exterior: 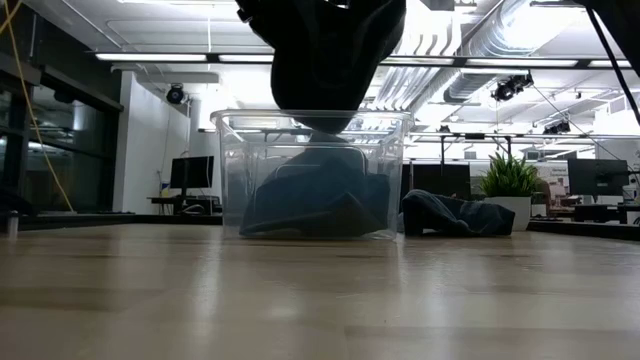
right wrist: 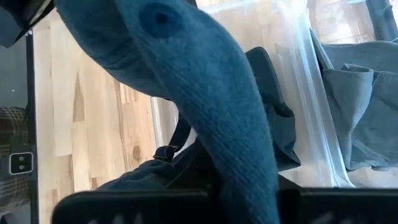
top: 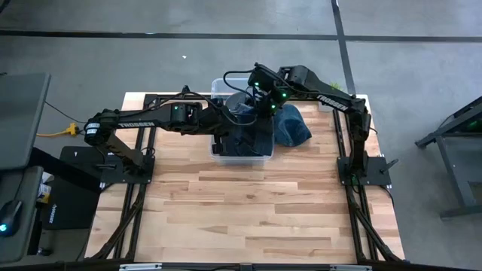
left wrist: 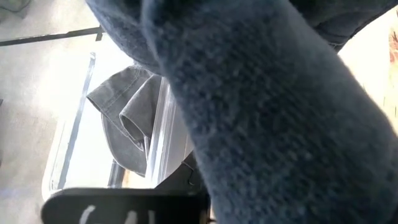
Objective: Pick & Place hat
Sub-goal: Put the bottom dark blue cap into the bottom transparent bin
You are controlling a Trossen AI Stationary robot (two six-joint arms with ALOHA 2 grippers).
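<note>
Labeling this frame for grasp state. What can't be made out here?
- Left gripper fingers: left wrist view, covered by the knit hat.
- Right gripper fingers: right wrist view, the same hat drapes across them.
- Which arm holds the hat: high view, both wrists overlap above the clear bin.
- Bin contents: low view, dark fabric blurred behind the plastic wall; item count unclear.

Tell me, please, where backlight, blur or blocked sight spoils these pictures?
Low view: bright ceiling lights leave the hanging knit hat a dark silhouette above the clear bin. Left wrist view: the hat fills most of the frame, close and soft. Right wrist view: the hat blocks the middle; the bin wall glares.
</note>
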